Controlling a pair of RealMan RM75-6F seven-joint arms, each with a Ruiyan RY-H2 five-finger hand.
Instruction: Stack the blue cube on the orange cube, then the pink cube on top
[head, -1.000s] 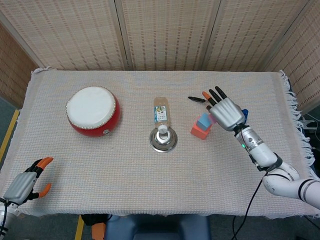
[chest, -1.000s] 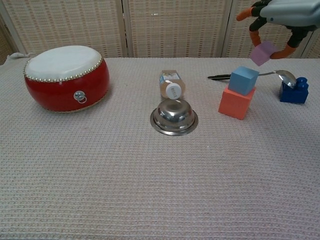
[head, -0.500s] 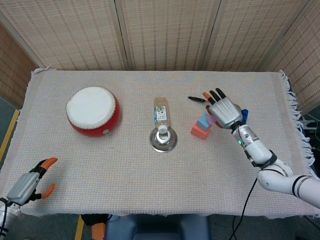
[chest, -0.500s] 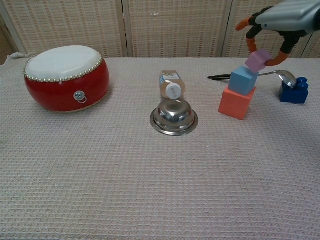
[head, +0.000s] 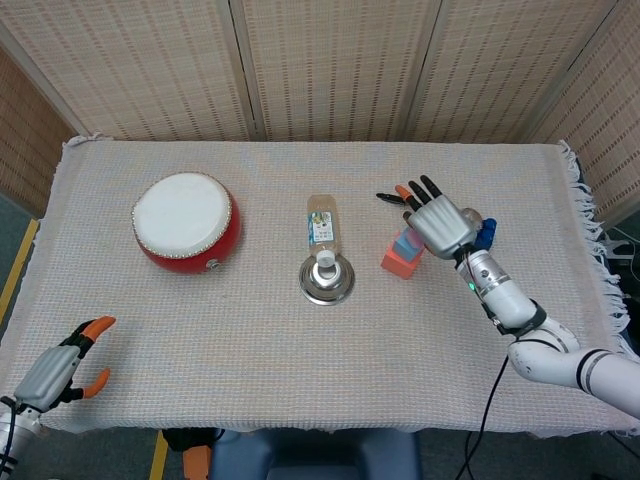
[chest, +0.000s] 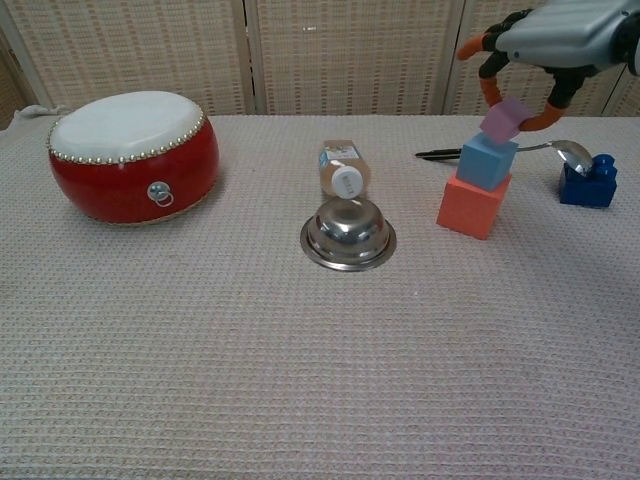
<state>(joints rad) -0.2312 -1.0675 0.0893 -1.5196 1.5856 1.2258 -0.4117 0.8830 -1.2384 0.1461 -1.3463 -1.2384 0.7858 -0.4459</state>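
I'm seeing a coarse woven tablecloth (chest: 300, 380), matt. The metal bowl (chest: 348, 233) is reflecting, polished. The drum (chest: 133, 156) is showing glossy red sides and a matt white skin. The orange cube (chest: 474, 207) and blue cube (chest: 487, 160) are looking matt, smooth. The right hand (head: 441, 222) is looking like grey metal or plastic, semi-gloss.

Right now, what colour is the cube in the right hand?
Pink, leaning purple: the pink cube, pinched by the right hand. Chest view shows it best.

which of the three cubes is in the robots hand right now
The pink cube, pinched by the right hand just above the blue cube, which sits on the orange cube.
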